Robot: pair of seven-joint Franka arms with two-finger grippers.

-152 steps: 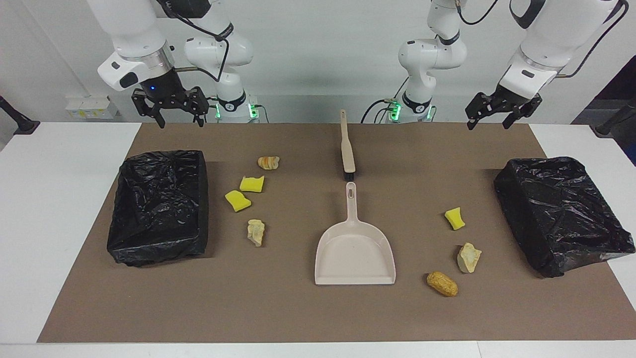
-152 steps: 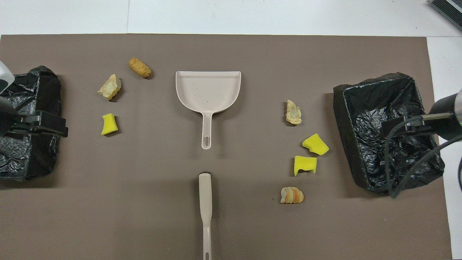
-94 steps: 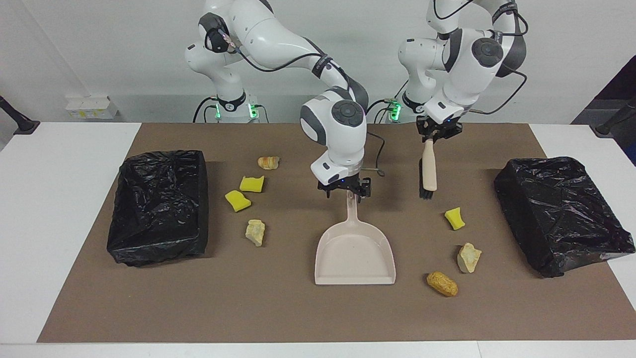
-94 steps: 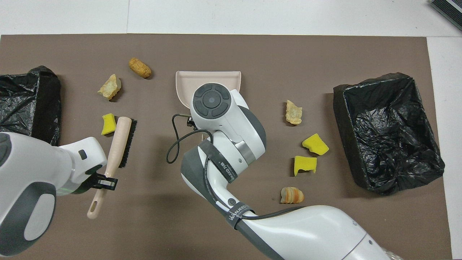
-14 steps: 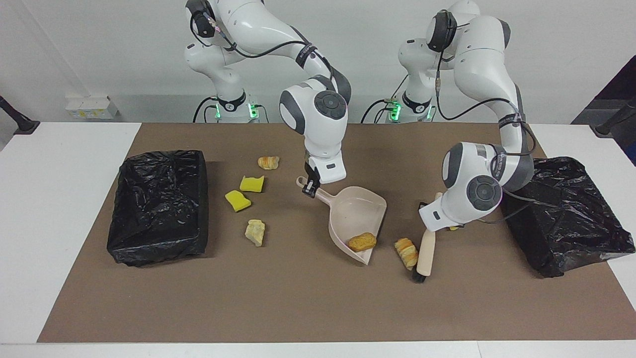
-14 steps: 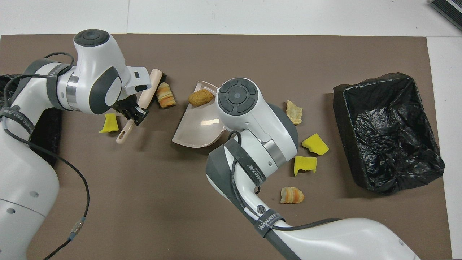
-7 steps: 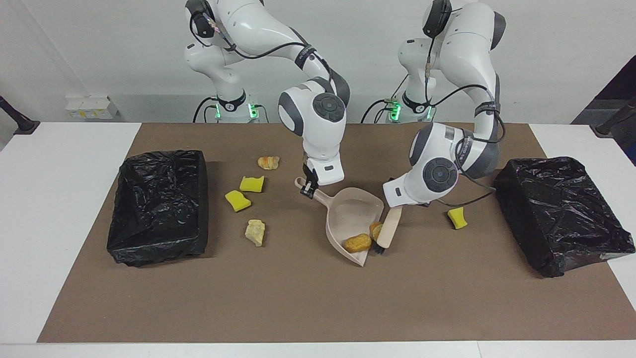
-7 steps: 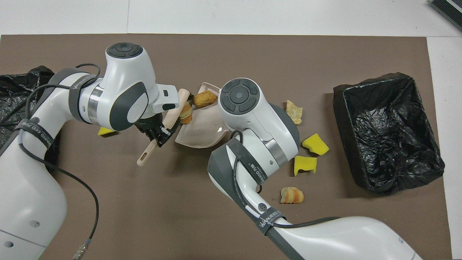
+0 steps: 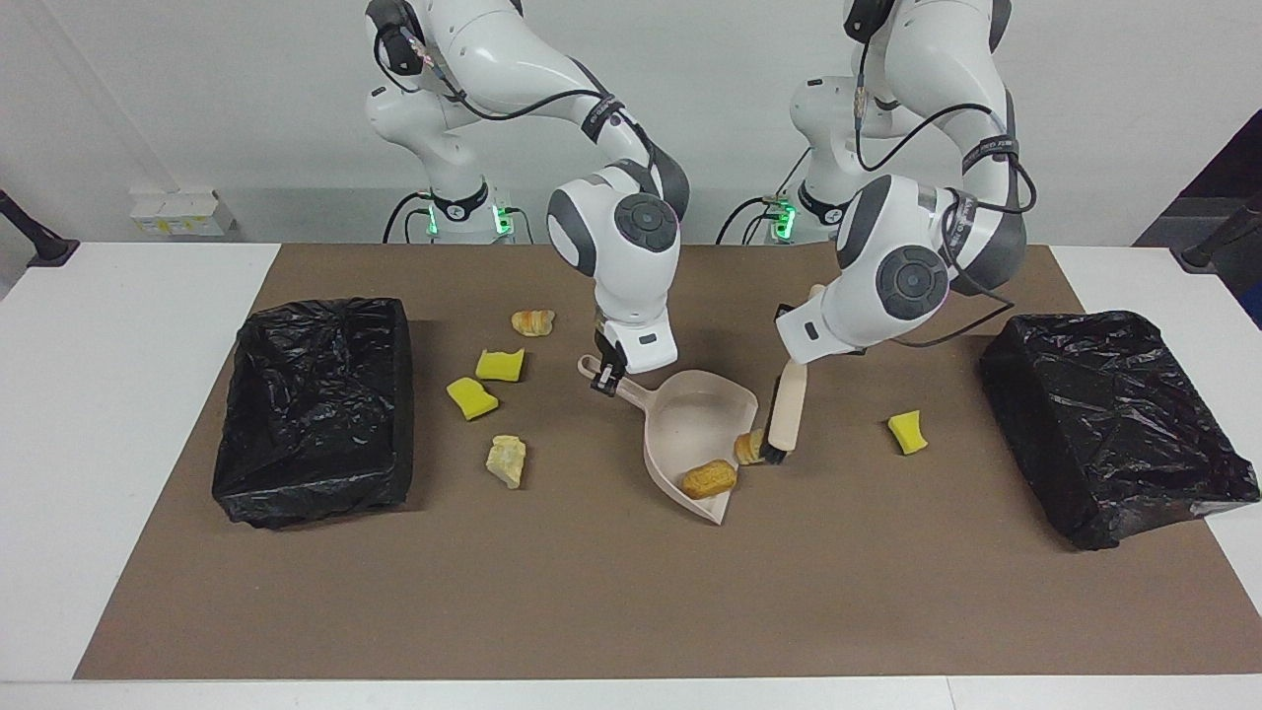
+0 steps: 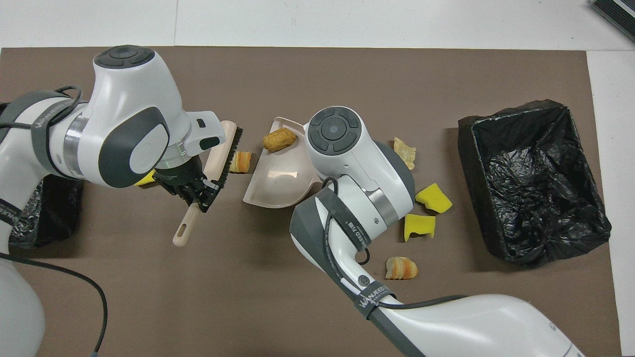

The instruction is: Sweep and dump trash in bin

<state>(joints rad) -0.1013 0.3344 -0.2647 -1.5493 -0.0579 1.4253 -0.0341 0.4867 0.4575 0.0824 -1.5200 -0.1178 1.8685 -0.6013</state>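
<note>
while the right gripper [image 9: 606,375] clamps the handle of the dustpan [image 9: 690,419] with its mouth tipped to the mat, four scraps [image 9: 500,364] lie loose between it and the bin [image 9: 315,409] at the right arm's end. a brown lump [image 9: 709,479] rests inside near the open lip and could roll out if the pan tilts further. a striped lump [image 9: 751,447] sits at the lip against the brush [image 9: 786,414] gripped tight by the left gripper [image 10: 196,191]; a skewed stroke could send it past the mouth or shove the pan. a yellow chunk [image 9: 907,432] lies unswept toward the left arm's end.
</note>
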